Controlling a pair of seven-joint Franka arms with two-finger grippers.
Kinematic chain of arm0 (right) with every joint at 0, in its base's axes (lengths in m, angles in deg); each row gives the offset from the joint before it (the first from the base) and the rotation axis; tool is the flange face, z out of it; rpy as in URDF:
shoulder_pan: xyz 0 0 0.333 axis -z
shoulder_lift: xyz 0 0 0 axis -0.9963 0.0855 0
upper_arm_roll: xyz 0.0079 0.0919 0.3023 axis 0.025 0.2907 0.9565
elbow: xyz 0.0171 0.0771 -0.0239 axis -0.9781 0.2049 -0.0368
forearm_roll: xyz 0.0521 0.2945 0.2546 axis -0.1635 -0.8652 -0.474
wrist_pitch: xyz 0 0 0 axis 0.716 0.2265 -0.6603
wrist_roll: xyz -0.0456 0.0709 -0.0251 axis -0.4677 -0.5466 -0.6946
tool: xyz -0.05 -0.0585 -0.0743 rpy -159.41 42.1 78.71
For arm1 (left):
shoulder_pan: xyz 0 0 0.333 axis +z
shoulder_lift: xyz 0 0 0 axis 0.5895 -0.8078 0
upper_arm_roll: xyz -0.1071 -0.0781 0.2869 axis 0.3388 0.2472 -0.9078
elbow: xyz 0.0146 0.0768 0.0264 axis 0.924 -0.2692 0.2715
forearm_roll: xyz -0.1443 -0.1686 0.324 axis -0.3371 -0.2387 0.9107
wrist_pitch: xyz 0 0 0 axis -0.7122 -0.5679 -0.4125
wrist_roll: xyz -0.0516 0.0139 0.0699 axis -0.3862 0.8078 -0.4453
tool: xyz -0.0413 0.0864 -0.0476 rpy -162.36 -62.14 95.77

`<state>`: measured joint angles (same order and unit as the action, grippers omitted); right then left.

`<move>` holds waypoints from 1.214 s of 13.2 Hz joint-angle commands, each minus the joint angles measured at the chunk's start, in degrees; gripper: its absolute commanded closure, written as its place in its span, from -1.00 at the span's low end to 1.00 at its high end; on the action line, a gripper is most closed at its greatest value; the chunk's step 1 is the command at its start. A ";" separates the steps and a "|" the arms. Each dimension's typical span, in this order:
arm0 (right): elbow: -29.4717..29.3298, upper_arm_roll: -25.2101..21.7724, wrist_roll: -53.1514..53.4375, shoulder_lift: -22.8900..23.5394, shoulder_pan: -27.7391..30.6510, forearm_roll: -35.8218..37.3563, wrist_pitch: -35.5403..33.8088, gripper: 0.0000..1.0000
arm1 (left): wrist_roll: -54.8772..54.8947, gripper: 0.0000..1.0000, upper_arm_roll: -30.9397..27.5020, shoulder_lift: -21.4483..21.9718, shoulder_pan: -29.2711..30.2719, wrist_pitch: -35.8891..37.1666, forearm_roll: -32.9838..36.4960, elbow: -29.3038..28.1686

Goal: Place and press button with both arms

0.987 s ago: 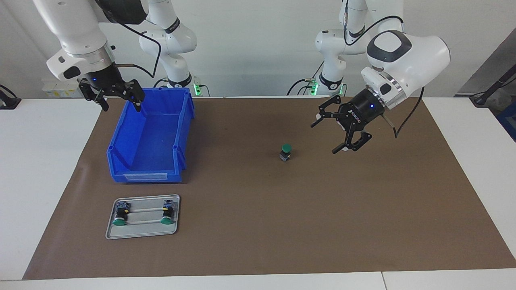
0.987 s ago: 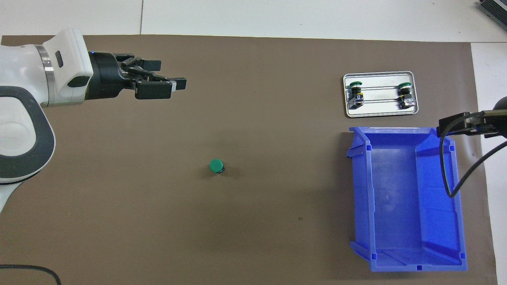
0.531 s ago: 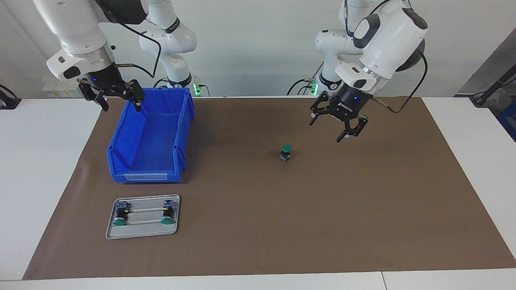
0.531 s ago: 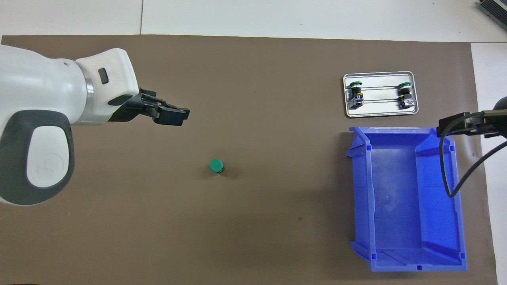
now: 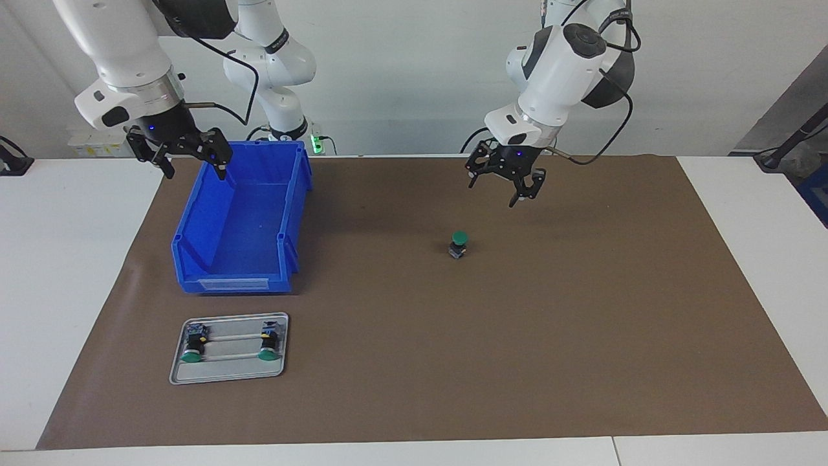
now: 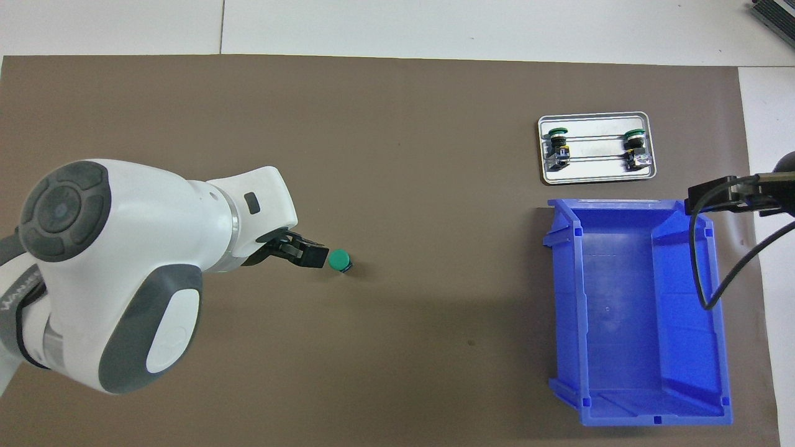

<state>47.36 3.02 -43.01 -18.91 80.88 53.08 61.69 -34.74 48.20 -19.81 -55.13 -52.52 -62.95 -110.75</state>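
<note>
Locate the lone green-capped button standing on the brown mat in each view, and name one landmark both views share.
Facing view: the button stands upright near mid-mat, toward the left arm's end from the blue bin.
Overhead view: the button stands mid-mat, just past the left tool.
Shared landmark: the blue bin, toward the right arm's end.

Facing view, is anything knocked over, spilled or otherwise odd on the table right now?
Nothing stands out. The button stands upright on the brown mat, the blue bin sits level, and two more buttons lie in the metal tray.
</note>
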 commanded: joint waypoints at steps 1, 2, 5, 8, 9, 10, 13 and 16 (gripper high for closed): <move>-0.09 0.61 0.56 -0.25 0.52 0.19 -0.39 -1.00 | -5.74 -0.98 -0.47 1.61 -1.99 -1.13 3.24 -1.75; -0.09 0.61 0.56 -0.25 0.52 0.19 -0.39 -1.00 | -6.61 -0.81 -0.47 1.25 -2.52 -1.14 3.24 -1.48; -0.09 0.61 0.56 -0.25 0.52 0.19 -0.39 -1.00 | -15.98 -0.70 -0.38 -2.86 -6.72 -2.45 9.61 -0.52; -0.09 0.61 0.56 -0.25 0.52 0.19 -0.39 -1.00 | -20.51 -0.08 -0.38 -6.30 -7.79 -4.74 11.50 0.10; -0.09 0.61 0.56 -0.25 0.52 0.19 -0.39 -1.00 | -21.73 0.29 -0.38 -6.74 -7.88 -5.00 11.50 0.01; -0.09 0.61 0.56 -0.25 0.52 0.19 -0.39 -1.00 | -24.35 0.69 -0.29 -7.09 -7.88 -5.44 11.50 -0.07; -0.09 0.61 0.56 -0.25 0.52 0.19 -0.39 -1.00 | -25.78 1.00 -0.29 -7.10 -8.32 -5.53 11.50 -0.95; -0.09 0.61 0.56 -0.25 0.52 0.19 -0.39 -1.00 | -26.75 1.00 -0.20 -7.10 -8.32 -8.59 11.50 -3.67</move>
<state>47.36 3.02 -43.01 -18.91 80.88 53.08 61.69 -59.55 48.51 -27.36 -62.68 -57.95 -52.87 -111.64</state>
